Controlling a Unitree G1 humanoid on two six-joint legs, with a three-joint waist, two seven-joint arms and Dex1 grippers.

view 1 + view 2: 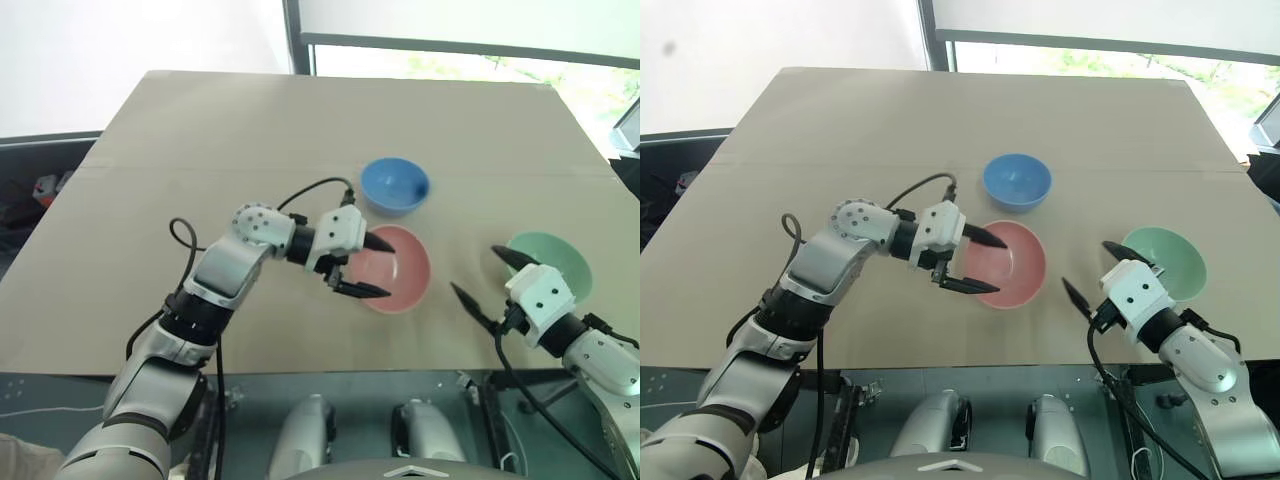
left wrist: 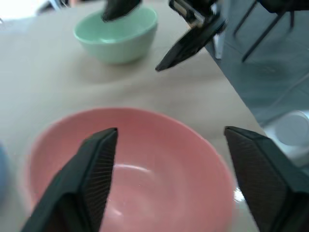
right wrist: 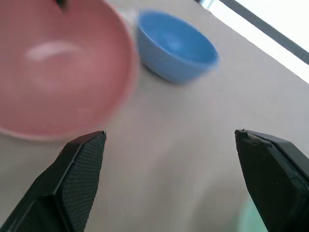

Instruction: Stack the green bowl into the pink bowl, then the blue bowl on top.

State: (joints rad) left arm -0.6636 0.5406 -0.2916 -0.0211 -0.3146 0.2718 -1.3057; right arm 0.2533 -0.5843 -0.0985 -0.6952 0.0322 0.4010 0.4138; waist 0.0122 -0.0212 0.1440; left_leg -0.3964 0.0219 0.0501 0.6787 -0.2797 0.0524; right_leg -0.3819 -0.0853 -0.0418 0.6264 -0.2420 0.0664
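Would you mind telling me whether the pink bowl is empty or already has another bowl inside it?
Empty. The pink bowl shows a bare inside; the green bowl and blue bowl sit apart.

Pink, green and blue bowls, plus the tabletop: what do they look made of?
Pink bowl: smooth and glossy, with a soft highlight inside; probably plastic or melamine, glazed ceramic not excluded. Green bowl and blue bowl: same plain, even, slightly shiny look, likely the same material. Tabletop: matte tan, with a faint seam across it; looks like cardboard or paper sheeting.
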